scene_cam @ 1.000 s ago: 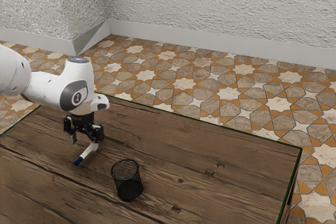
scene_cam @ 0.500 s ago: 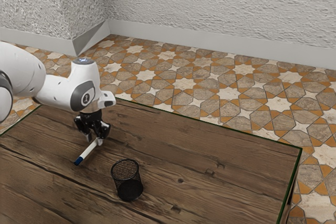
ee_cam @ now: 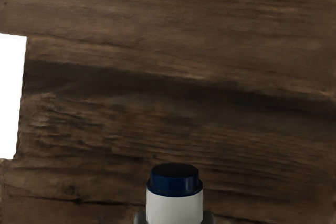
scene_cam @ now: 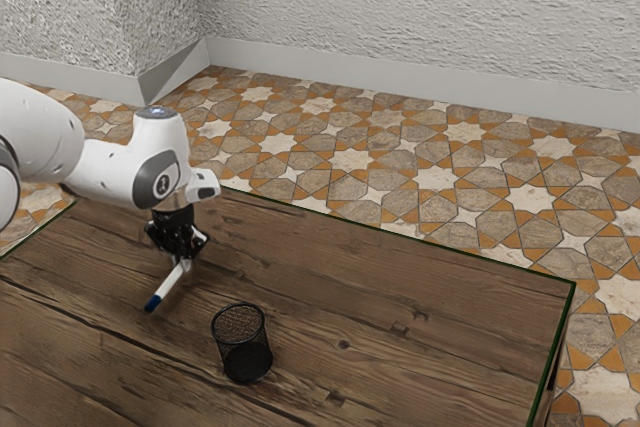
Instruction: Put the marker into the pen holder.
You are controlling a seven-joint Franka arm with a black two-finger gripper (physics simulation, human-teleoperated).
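One black wire-mesh pen holder [scene_cam: 229, 349] stands upright on the wooden table [scene_cam: 420, 367], low and left of centre in the frame. Above and left of it, apart from it, the white marker [scene_cam: 169, 284] slants, its blue end toward the lower left, with the pincer [scene_cam: 184, 261] closed on it from both sides. Beyond lie star-patterned floor tiles [scene_cam: 440, 179], then a rough pale wall [scene_cam: 420, 17] across the top.
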